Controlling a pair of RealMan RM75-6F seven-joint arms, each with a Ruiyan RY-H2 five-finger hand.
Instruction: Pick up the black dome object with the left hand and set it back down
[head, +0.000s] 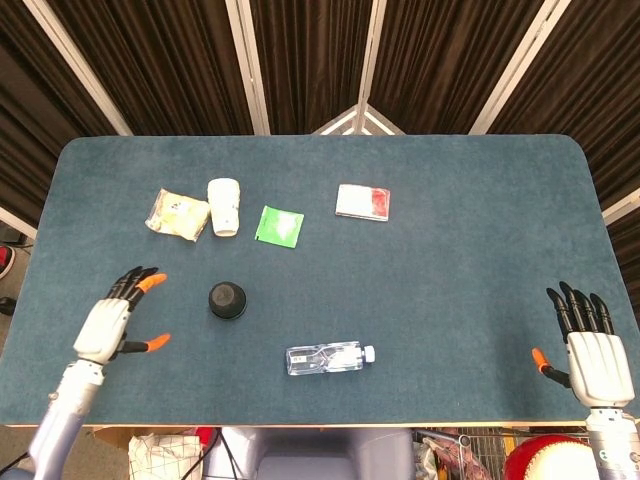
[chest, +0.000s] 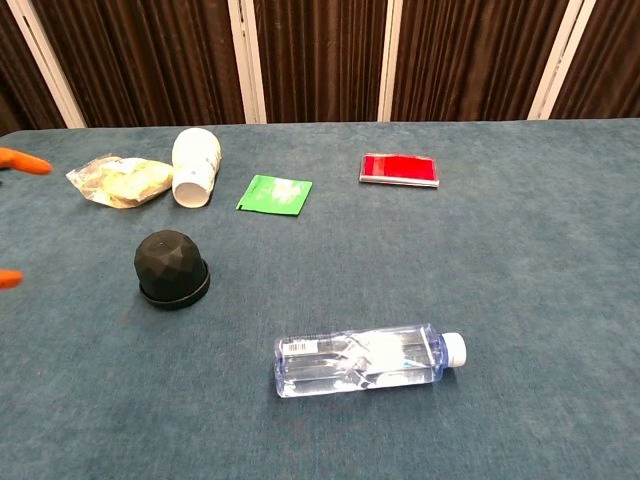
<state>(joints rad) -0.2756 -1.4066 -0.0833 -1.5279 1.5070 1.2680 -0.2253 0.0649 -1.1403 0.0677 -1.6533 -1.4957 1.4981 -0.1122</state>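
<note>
While your left hand (head: 112, 322) hovers over the table's (head: 450, 300) near-left part, fingers spread and holding nothing, the black dome object (head: 227, 300) sits untouched at its 3 o'clock, near but apart. Snack packet (head: 178, 214) and tipped paper cup (head: 225, 206) lie at the dome's 11 and 12 o'clock; green sachet (head: 279, 224) at 1; water bottle (head: 329, 357) lying on its side at 4. Right hand (head: 592, 350) idles at the near-right edge, fingers apart, empty. Judged progress: reach only; grasp, lift and set-down all remain.
</note>
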